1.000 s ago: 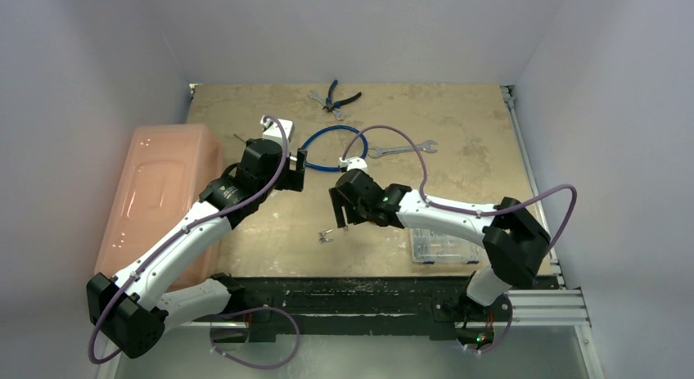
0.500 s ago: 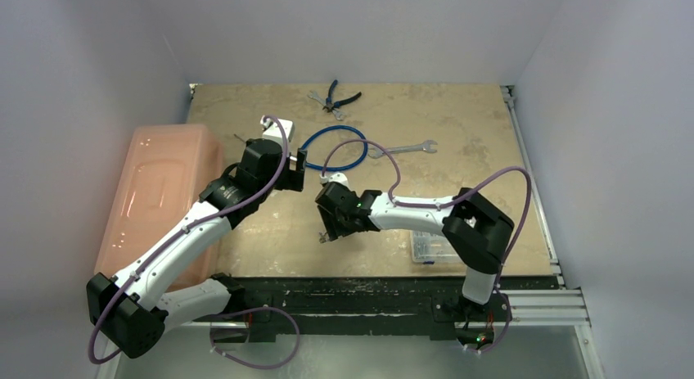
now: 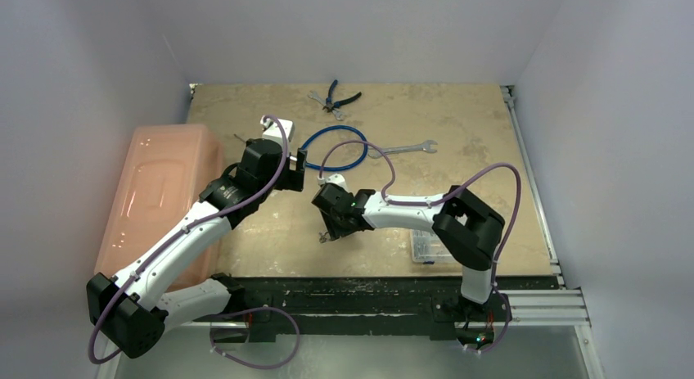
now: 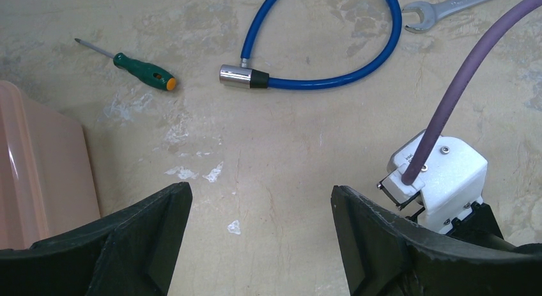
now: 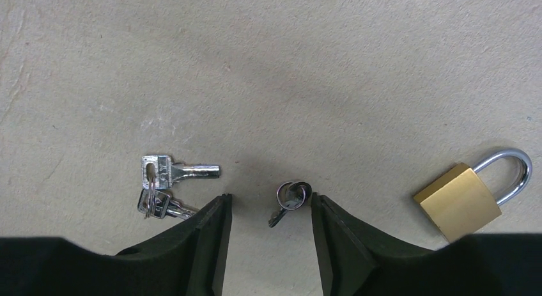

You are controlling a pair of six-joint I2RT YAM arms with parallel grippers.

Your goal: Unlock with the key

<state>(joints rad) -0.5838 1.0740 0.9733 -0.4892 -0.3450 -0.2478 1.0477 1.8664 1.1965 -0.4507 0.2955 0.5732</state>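
Note:
The key (image 5: 291, 200), tiny and dark silver on a small ring, lies flat on the table between the fingers of my right gripper (image 5: 270, 199). The jaws stand open around it; the right fingertip (image 5: 317, 200) is next to the ring, the left one is apart from it. The brass padlock (image 5: 470, 197) with its silver shackle lies just right of that gripper. In the top view the right gripper (image 3: 334, 230) points down over the front middle of the table. My left gripper (image 4: 262, 190) hangs wide open over bare table, holding nothing.
A ring with two larger silver keys (image 5: 167, 181) lies left of the right gripper. A blue cable lock (image 4: 332, 72), a green screwdriver (image 4: 144, 71) and a wrench (image 3: 401, 148) lie farther back. Pliers (image 3: 337, 97) sit at the rear, a pink box (image 3: 159, 199) at left, a clear case (image 3: 427, 246) front right.
My right arm has lowered over the keys, and its jaws have narrowed. The left arm has not moved.

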